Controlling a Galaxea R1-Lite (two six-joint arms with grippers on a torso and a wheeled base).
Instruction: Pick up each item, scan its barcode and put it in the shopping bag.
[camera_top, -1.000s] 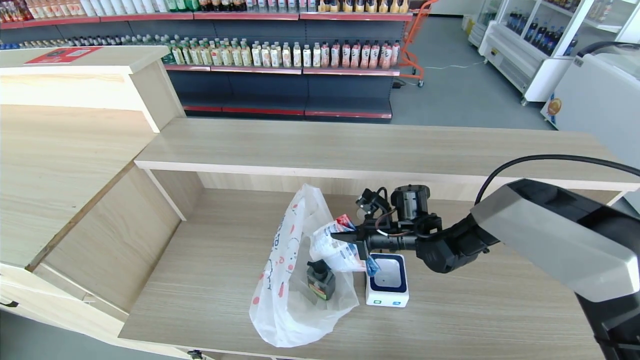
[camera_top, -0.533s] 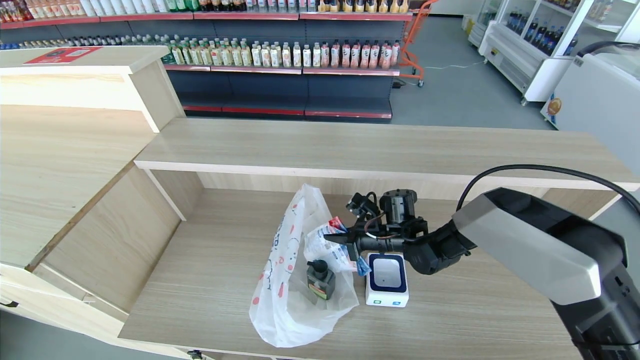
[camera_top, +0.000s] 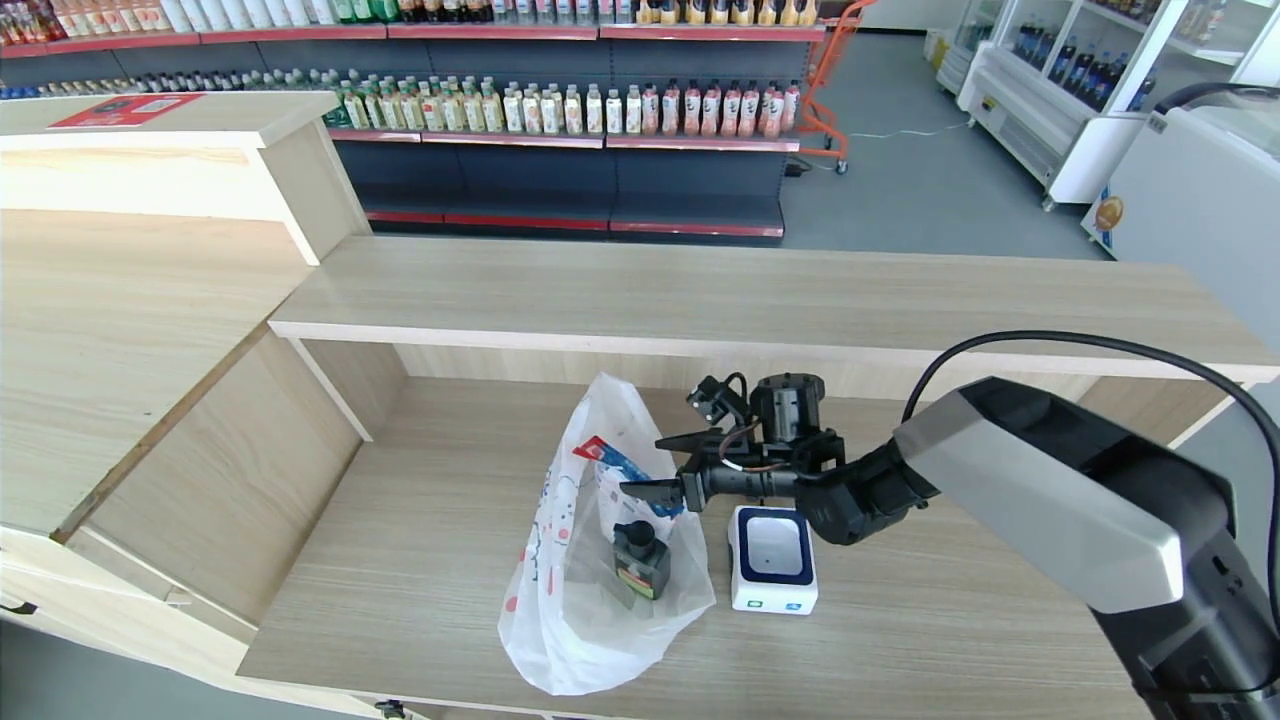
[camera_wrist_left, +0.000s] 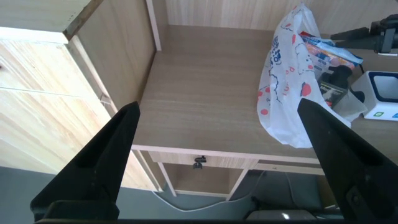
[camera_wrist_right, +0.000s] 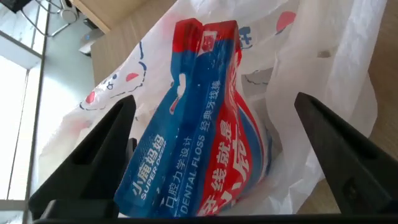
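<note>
Right gripper (camera_top: 643, 465) hangs wide open over the shopping bag (camera_top: 560, 620), with the red-and-blue packet (camera_top: 605, 458) lodged in the bag's mouth above the bottle (camera_top: 640, 565). Best to lift straight out so the fingers don't snag the plastic.

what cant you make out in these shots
- packet: its lower end, cut off by the right wrist view's edge.
- bottle: its label, too small and veiled by the bag in the head view.
- scanner: partly cut off by the left wrist view's edge.
</note>
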